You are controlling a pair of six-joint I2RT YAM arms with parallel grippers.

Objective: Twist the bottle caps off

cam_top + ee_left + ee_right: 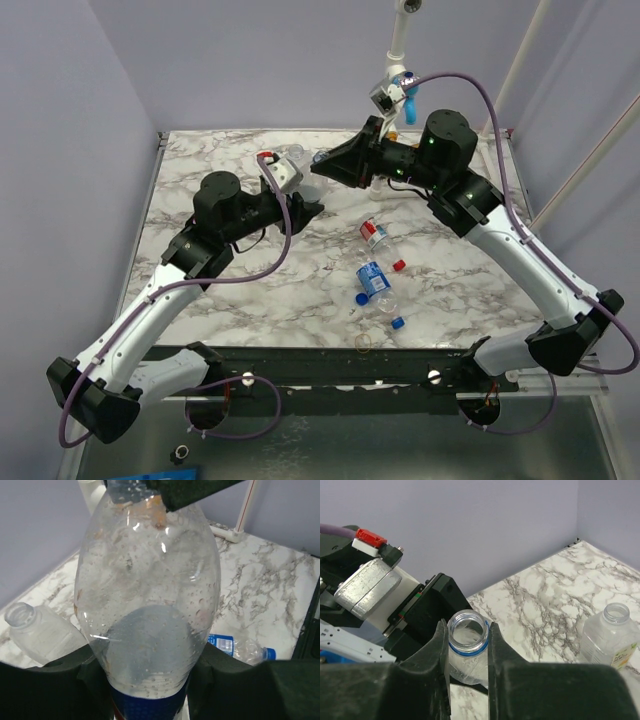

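Yellowish rubber ring point(363, 342) lies nearest on the surface point(220, 300), then blue cap point(398, 322), blue-labelled bottle point(374, 282), red cap point(398, 265), red-labelled bottle point(374, 234). Farther back, left jaws clamp an uncapped bottle point(150, 610) by its body and right jaws pinch its open neck; a wide clear bottle point(612, 632) stands near it.

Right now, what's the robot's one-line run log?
held bottle: left jaws gripping body, right jaws shut on uncapped neck | lying bottle: blue cap on
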